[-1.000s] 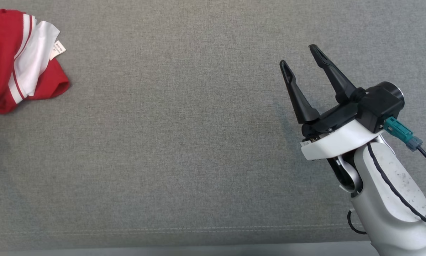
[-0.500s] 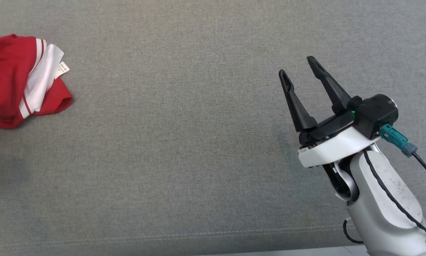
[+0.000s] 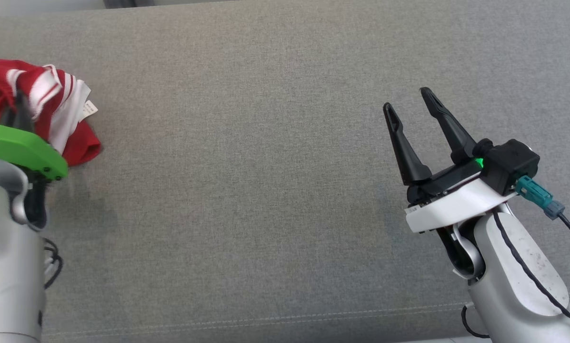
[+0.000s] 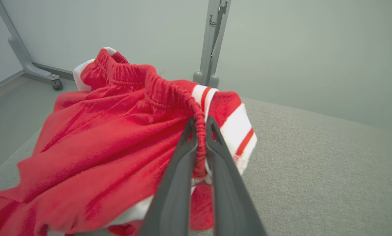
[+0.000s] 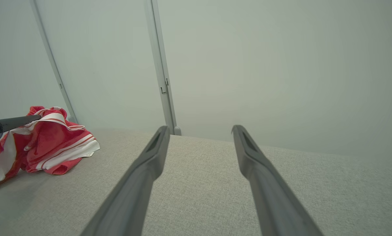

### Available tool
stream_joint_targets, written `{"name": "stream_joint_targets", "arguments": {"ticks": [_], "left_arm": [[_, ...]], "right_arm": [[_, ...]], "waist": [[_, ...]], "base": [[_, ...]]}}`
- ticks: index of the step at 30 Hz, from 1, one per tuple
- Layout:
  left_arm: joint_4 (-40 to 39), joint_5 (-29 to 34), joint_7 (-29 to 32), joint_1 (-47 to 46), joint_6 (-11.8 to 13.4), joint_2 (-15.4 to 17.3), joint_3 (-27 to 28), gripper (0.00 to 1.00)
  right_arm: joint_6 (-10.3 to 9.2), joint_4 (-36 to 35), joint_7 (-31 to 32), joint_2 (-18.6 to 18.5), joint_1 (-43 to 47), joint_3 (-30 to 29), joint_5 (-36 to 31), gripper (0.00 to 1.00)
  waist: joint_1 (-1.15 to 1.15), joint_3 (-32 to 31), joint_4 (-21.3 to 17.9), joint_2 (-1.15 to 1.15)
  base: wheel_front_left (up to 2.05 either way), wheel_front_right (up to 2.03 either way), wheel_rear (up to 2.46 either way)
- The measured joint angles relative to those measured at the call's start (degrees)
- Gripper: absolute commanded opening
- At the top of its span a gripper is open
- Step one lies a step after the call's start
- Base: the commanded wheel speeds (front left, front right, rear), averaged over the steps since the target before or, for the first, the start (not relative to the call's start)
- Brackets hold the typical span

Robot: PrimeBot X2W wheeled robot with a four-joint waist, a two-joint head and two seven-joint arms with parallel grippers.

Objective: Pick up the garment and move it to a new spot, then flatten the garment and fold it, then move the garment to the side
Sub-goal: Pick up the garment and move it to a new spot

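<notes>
Fingers on L gripper (image 4: 200,122) clamped tight on garment (image 4: 101,141) waistband; R gripper (image 3: 406,98) fingers spread wide

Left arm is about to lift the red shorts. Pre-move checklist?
1. Grip: the left gripper is shut on the elastic waistband of the garment. ok.
2. Layers in the grip, one or several: cannot tell; the fabric bunches at the fingers.
3. Garment clear of the grey cushion: not ok. Its lower folds rest on the cushion in the right wrist view.
4. Right gripper: open, empty, and well apart from the garment. ok.
5. Landing area between the two grippers: bare fabric in the head view. ok.
</notes>
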Motion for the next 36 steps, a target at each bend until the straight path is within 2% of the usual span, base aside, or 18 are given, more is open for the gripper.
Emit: {"name": "stream_joint_targets", "arguments": {"ticks": [4, 13, 14, 16, 18, 30, 36], "left_arm": [[-1.6, -0.7, -0.5, 1.8, 0.0, -3.1, -3.9, 0.00], [0.5, -0.7, -0.8, 8.5, -0.1, -4.0, -8.2, 0.00], [0.8, -0.7, -1.2, 8.8, -0.1, -4.2, -8.3, 0.02], [1.5, -0.7, -1.6, 9.3, -0.1, -4.0, -8.3, 0.46], [2.2, -1.2, -2.3, 10.3, -0.1, -3.4, -8.0, 1.00], [2.7, -1.7, -3.4, 10.3, -0.1, -1.7, -7.6, 1.00], [3.4, -1.7, -3.4, 7.2, 0.0, -0.4, -6.1, 1.00]], "right_arm": [[0.41, 0.0, 0.0, 0.0, 0.8, 0.0, 0.0, 1.00], [0.48, 0.1, 0.0, 0.2, 1.4, 0.4, 0.0, 1.00], [0.48, 0.1, 0.0, 0.2, 1.6, 0.4, 0.0, 1.00], [0.48, 0.3, 0.0, 0.2, 1.9, 0.3, 0.2, 1.00], [0.48, 0.3, 0.0, 0.2, 1.9, 0.2, 0.3, 1.00], [0.48, 0.0, 0.0, 0.2, 3.1, -0.7, 0.3, 1.00], [0.49, -0.7, 0.0, 0.3, 3.0, 0.1, 0.3, 1.00]], "waist": [[0.00, -0.7, -0.4, 0.00], [0.00, -1.4, -2.1, 0.00], [0.00, -1.5, -2.3, 0.00], [0.00, -1.8, -2.7, 0.00], [0.00, -2.2, -3.3, 0.00], [0.00, -2.6, -4.0, 0.00], [0.00, -1.2, -4.6, 0.00]], "base": [[0.00, 0.00, 0.00], [0.00, 0.00, 0.00], [0.00, 0.00, 0.00], [0.00, 0.00, 0.00], [0.00, 0.00, 0.00], [0.00, 0.00, 0.00], [0.00, 0.00, 0.00]]}}
